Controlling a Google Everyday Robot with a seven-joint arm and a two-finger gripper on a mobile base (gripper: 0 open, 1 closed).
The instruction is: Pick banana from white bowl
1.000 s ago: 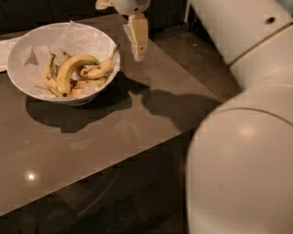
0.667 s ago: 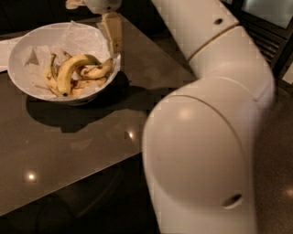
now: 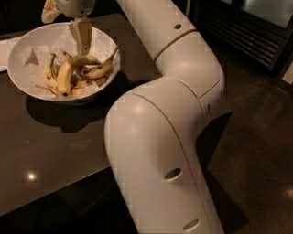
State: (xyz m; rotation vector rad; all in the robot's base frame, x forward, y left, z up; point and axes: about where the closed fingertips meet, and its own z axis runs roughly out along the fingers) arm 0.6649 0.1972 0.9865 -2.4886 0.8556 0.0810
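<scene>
The white bowl [image 3: 20, 52] stands on the dark table at the upper left, lined with crumpled white paper. Several bananas lie in it. The banana [image 3: 65, 75] is the long curved yellow one in the middle, dark tip toward the front. Smaller spotted bananas [image 3: 101, 69] lie to its right and left. My gripper [image 3: 67, 31] hangs over the bowl's back half, open and empty. One tan finger [image 3: 82, 35] points down just above the bananas, not touching them. The other finger [image 3: 48, 11] shows at the top edge.
The dark glossy table [image 3: 55, 151] runs to a front edge low in the view. My white arm [image 3: 160, 137] fills the middle and covers the table's right part. A white paper [image 3: 5, 45] lies left of the bowl. Dark floor and a cabinet [image 3: 256, 36] are on the right.
The gripper has moved left from beside the bowl's right rim to above the bananas. The arm has swung across the middle of the view.
</scene>
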